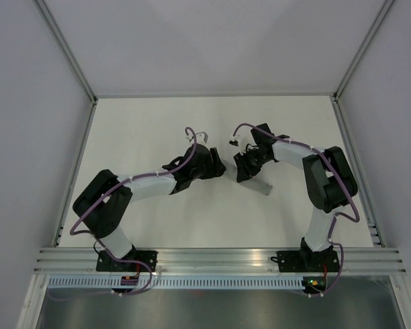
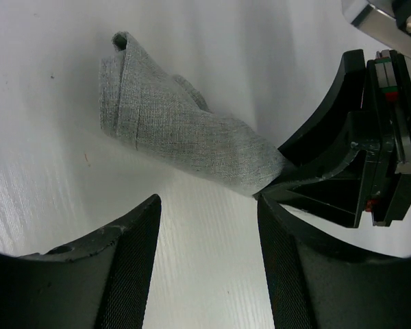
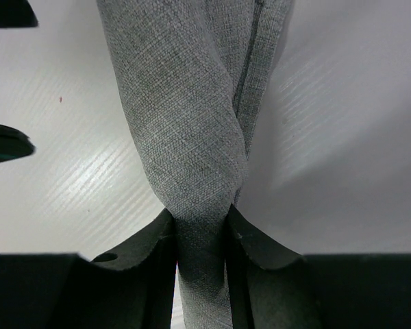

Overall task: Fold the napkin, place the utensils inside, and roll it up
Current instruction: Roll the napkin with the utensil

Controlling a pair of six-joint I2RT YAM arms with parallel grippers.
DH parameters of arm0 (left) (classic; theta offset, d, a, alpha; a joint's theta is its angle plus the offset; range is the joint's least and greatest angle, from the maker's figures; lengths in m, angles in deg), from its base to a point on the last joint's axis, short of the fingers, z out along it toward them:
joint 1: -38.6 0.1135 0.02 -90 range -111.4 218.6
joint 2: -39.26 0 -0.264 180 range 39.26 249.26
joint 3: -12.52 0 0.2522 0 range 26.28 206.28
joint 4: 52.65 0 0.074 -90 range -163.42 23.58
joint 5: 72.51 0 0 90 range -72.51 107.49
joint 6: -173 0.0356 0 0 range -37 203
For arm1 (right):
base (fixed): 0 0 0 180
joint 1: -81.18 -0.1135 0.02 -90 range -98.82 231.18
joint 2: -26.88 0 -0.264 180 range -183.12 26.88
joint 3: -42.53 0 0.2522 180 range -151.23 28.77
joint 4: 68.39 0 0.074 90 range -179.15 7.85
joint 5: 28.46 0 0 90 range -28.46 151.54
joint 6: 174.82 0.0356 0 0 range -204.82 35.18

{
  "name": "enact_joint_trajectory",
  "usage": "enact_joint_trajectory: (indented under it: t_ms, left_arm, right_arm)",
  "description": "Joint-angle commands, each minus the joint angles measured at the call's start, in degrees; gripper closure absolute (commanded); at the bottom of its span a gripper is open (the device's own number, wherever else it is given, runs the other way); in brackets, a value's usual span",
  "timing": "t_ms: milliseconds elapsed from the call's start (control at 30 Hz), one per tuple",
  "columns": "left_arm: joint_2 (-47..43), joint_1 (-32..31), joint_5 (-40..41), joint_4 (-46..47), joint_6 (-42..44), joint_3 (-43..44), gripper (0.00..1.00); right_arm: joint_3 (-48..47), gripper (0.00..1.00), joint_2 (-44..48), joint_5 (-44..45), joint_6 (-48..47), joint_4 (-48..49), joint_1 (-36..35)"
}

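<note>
The grey napkin (image 2: 185, 130) is rolled into a tight bundle lying on the white table. My right gripper (image 3: 201, 236) is shut on the roll (image 3: 192, 123), which runs out on both sides of the fingers. In the top view the roll (image 1: 262, 186) shows on both sides of my right gripper (image 1: 245, 168). My left gripper (image 2: 209, 226) is open and empty, just short of the roll, with the right gripper's fingers (image 2: 329, 178) beside it. In the top view my left gripper (image 1: 218, 166) faces the right one. No utensils are in view; whether they lie inside the roll cannot be told.
The white table (image 1: 157, 130) is walled by pale panels with metal frame posts (image 1: 68, 51) at the back corners. A slotted aluminium rail (image 1: 219, 259) runs along the near edge.
</note>
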Motion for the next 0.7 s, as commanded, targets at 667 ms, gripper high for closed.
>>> enact_joint_trajectory:
  t_ms: [667]
  left_arm:
    - [9.2, -1.1, 15.2, 0.6, -9.2, 6.4, 0.35]
  right_arm:
    - [0.5, 0.63, -10.1, -6.7, 24.9, 9.7, -1.2]
